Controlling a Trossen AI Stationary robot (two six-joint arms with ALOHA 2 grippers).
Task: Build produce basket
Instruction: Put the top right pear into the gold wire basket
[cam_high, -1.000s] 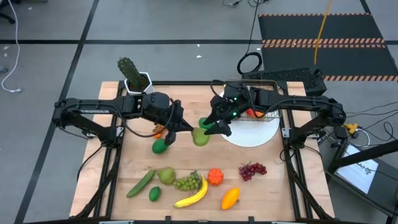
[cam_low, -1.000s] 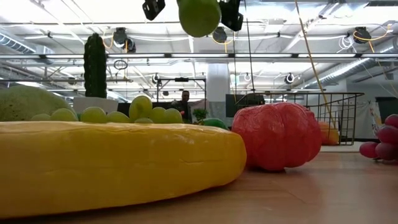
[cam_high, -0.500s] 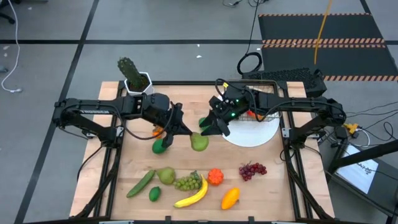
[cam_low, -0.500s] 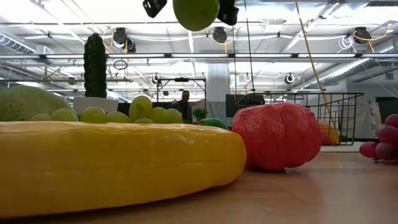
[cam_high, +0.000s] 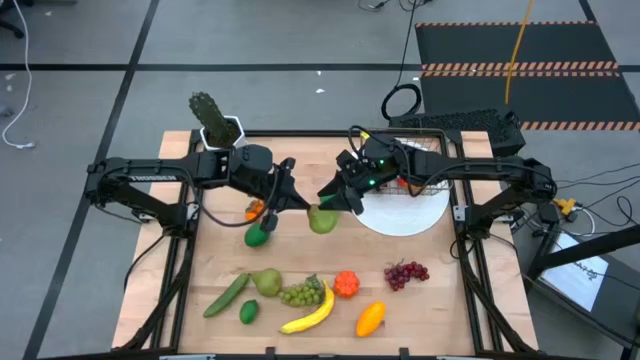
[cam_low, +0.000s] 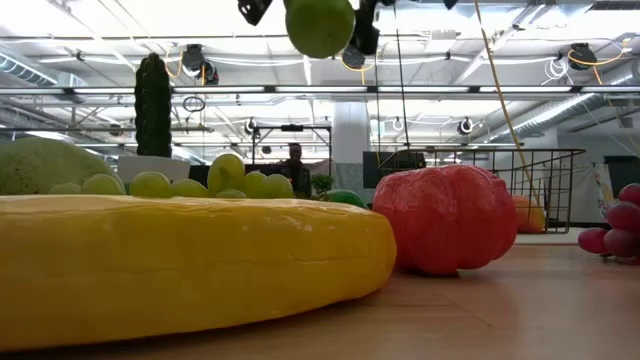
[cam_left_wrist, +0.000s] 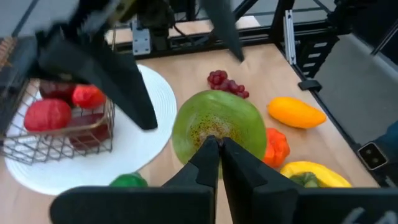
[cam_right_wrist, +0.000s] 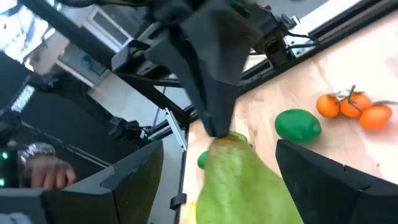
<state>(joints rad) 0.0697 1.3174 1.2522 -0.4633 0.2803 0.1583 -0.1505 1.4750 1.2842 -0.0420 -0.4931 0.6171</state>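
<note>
A green pear (cam_high: 322, 219) hangs over the middle of the table, held at its top by my shut left gripper (cam_high: 303, 205), which reaches in from the table's left. My right gripper (cam_high: 334, 198) comes from the right and is open. Its two fingers (cam_right_wrist: 130, 180) stand on either side of the pear (cam_right_wrist: 249, 183) without touching it. The wire basket (cam_high: 418, 172) sits on a white plate (cam_high: 400, 218) at the right and holds red fruit (cam_left_wrist: 50, 115). In the low view the pear (cam_low: 320, 25) shows high above the tabletop. My left gripper pinches the pear's narrow, brown-speckled stem end (cam_left_wrist: 214, 129) between its two fingertips (cam_left_wrist: 208, 155). The fingers slant down from the table's left. The pear hangs beyond and below them, lifted clear of the table.
A lime (cam_high: 258, 236) and small oranges (cam_high: 255, 210) lie under my left arm. Along the near edge lie a cucumber (cam_high: 226, 295), another pear (cam_high: 267, 282), green grapes (cam_high: 302, 293), a banana (cam_high: 310, 315), a mango (cam_high: 370, 318) and purple grapes (cam_high: 405, 272). A potted cactus (cam_high: 213, 120) stands at the far left.
My left gripper has rolled about its own line while staying in place, turning the pear with it; the pear stays lifted. My right gripper has tipped a little and stayed open beside the pear.
</note>
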